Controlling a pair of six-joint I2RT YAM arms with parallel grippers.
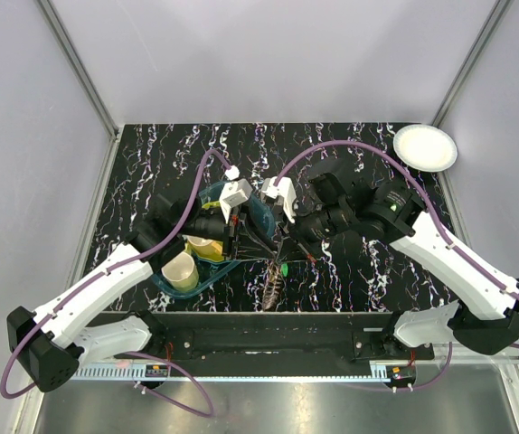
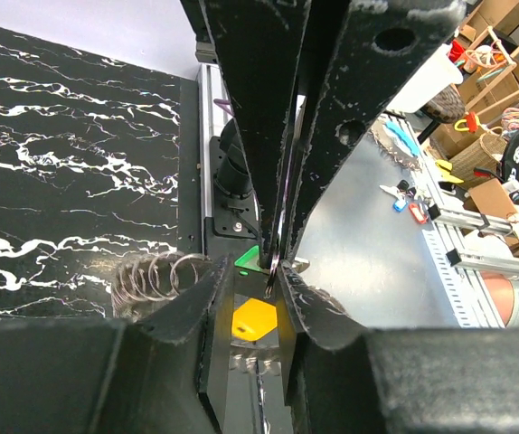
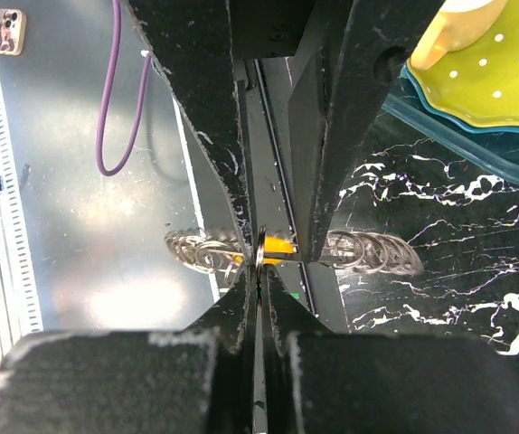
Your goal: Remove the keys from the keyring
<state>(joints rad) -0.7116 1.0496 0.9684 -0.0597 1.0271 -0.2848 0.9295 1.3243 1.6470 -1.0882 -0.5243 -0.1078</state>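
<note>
Top external, looking down on the keyring (image 1: 272, 285), strung out by the near edge of the table (image 1: 151, 163), just right of the teal tray (image 1: 198, 289) and its pale cup (image 1: 181, 269). Over to the right wrist: clamped tight with the right gripper (image 3: 259, 276) on one thin ring, edge-on, rings fanning either side, yellow tag (image 3: 282, 246) just behind. On to the left wrist: only a slim gap at the left gripper (image 2: 256, 271), thin ring and yellow tag showing in it, no telling about a grip. White plate (image 1: 425, 146) well apart at the far right corner
</note>
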